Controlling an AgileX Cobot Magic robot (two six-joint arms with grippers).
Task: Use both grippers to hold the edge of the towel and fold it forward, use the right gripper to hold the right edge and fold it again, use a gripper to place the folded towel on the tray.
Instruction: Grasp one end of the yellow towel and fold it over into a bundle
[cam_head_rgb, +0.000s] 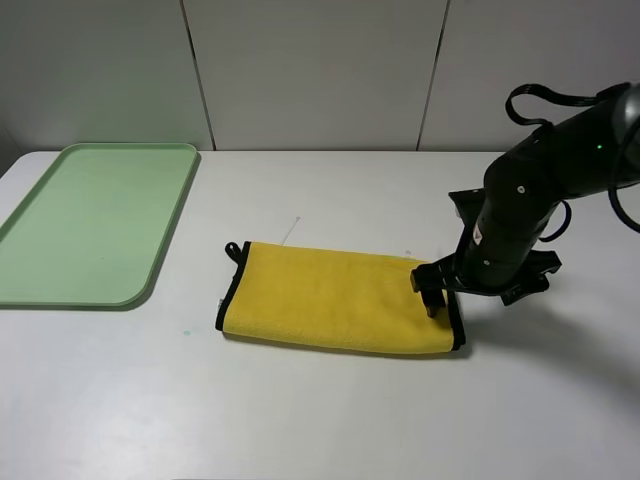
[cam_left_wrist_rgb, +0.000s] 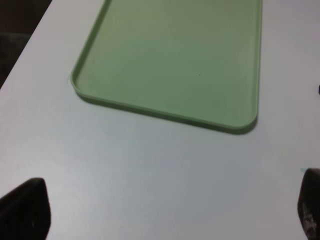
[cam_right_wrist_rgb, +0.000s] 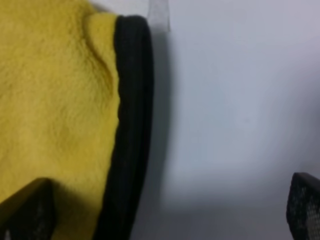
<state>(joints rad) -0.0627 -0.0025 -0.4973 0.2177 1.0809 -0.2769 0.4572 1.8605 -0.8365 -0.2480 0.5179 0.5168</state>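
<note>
While open, right gripper (cam_right_wrist_rgb: 165, 207) astride edge (cam_right_wrist_rgb: 132, 125)

The yellow plush microfibre towel (cam_head_rgb: 335, 300) lies folded near the middle of the white counter (cam_head_rgb: 320, 420). The pale mint-green rectangular plastic tray (cam_head_rgb: 172, 228) sits well apart to its left and farther back. The right arm's black end effector (cam_right_wrist_rgb: 165, 210) straddles the towel's black-bound right edge (cam_right_wrist_rgb: 130, 125).
</note>
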